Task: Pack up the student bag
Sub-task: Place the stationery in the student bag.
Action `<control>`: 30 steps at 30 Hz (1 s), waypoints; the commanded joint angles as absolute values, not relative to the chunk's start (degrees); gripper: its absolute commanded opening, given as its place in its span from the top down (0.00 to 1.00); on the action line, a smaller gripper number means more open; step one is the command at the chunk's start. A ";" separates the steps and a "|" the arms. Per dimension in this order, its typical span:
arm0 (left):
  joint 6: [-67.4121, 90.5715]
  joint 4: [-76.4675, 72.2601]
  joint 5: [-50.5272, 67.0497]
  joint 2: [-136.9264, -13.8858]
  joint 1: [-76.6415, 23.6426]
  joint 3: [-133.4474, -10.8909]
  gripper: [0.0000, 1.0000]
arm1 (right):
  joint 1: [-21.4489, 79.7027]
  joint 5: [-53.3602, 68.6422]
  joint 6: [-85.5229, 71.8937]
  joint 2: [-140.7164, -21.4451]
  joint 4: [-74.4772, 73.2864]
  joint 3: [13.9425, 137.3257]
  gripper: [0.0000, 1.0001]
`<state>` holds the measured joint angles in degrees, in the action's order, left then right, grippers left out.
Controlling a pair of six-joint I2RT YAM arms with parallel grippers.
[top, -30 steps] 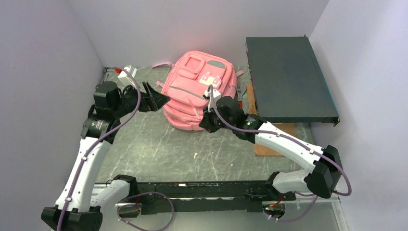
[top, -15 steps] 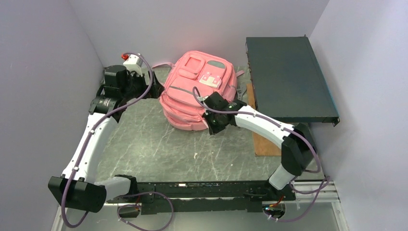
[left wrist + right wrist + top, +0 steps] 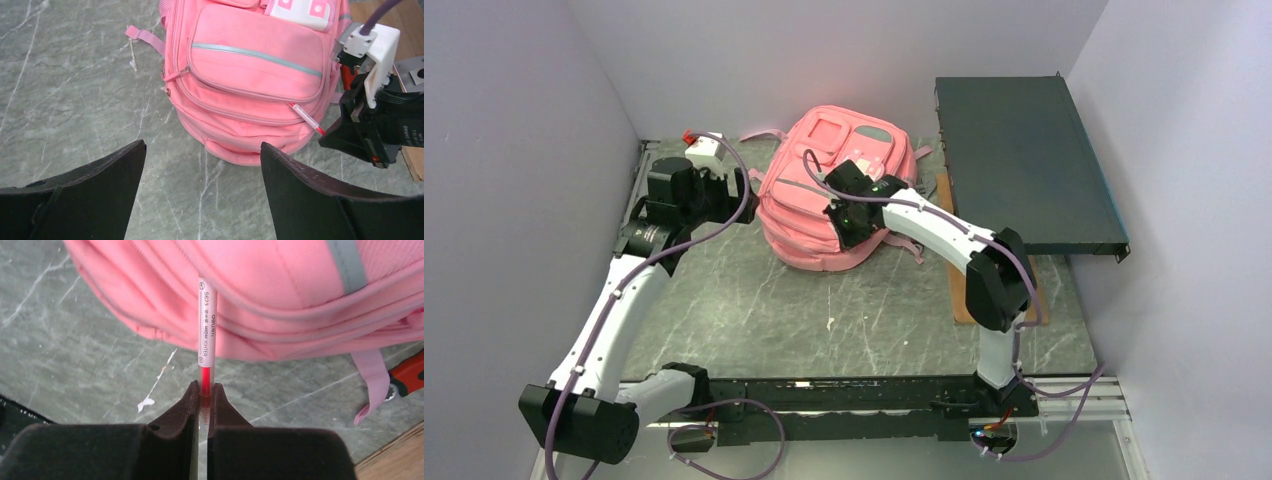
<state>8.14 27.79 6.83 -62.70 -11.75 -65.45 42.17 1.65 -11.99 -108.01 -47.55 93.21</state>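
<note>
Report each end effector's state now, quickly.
Left end effector: open, holding nothing.
Right end effector: closed on the red highlighter, whose far end lies against the student bag.

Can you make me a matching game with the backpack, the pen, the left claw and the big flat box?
Things:
1. student bag
2. highlighter
3. left gripper
4. flat case

Descriptions:
A. open, holding nothing
B. pink with grey trim
C. dark, lying right of the bag
D. pinched in the right gripper

Pairs: 1-B, 2-D, 3-A, 4-C
</note>
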 commanded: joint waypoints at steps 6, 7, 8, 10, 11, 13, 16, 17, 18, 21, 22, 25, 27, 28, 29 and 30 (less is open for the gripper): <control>7.38 25.26 6.69 -63.41 -11.95 -65.71 0.12 | 42.73 -9.99 -10.10 -112.64 -43.45 103.30 1.00; 7.38 25.45 6.76 -63.71 -11.95 -65.93 0.12 | 43.24 -12.80 -8.43 -113.43 -43.53 104.65 1.00; 7.43 25.56 6.95 -63.94 -11.95 -66.02 0.12 | 43.91 -15.64 -6.74 -114.21 -43.73 105.84 1.00; 7.38 25.29 6.75 -64.11 -11.95 -65.74 0.12 | 45.53 -19.66 -2.60 -115.28 -42.54 107.18 1.00; 7.32 25.13 6.44 -64.32 -11.94 -65.62 0.12 | 46.25 -21.42 -0.85 -115.51 -41.14 106.99 0.99; 7.21 25.33 5.62 -64.63 -11.95 -65.56 0.12 | 47.75 -25.33 4.65 -115.52 -38.08 105.59 0.98; 7.37 25.46 5.22 -64.95 -11.89 -65.78 0.12 | 49.01 -28.62 11.44 -114.26 -30.66 100.91 0.98; 7.50 25.53 5.15 -64.91 -11.87 -65.93 0.13 | 49.30 -29.63 14.24 -113.54 -27.35 98.06 0.98; 7.67 25.68 4.69 -64.64 -11.79 -65.95 0.13 | 49.43 -29.59 16.50 -113.01 -24.44 96.83 0.98; 8.36 24.53 1.36 -62.95 -11.73 -64.45 0.13 | 50.52 -30.79 23.21 -111.50 -15.89 90.24 0.98; 8.88 24.35 0.32 -62.22 -11.65 -64.06 0.13 | 50.80 -31.89 24.68 -111.56 -13.69 89.19 0.97; 10.85 23.81 -5.89 -60.08 -10.54 -62.98 0.12 | 50.80 -34.00 26.29 -112.74 -10.61 88.90 0.97; 12.63 23.39 -7.45 -58.88 -8.92 -62.32 0.11 | 50.80 -35.03 27.98 -113.41 -8.49 88.69 0.93; 13.32 23.16 -7.98 -58.47 -8.21 -61.99 0.11 | 50.80 -35.59 28.83 -113.77 -7.59 88.87 0.92; 13.61 22.90 -8.40 -58.18 -7.62 -61.64 0.11 | 50.80 -36.12 29.27 -114.31 -7.98 89.84 0.92; 13.70 22.64 -8.80 -58.03 -7.26 -61.27 0.11 | 50.80 -36.60 29.45 -114.76 -9.13 90.84 0.92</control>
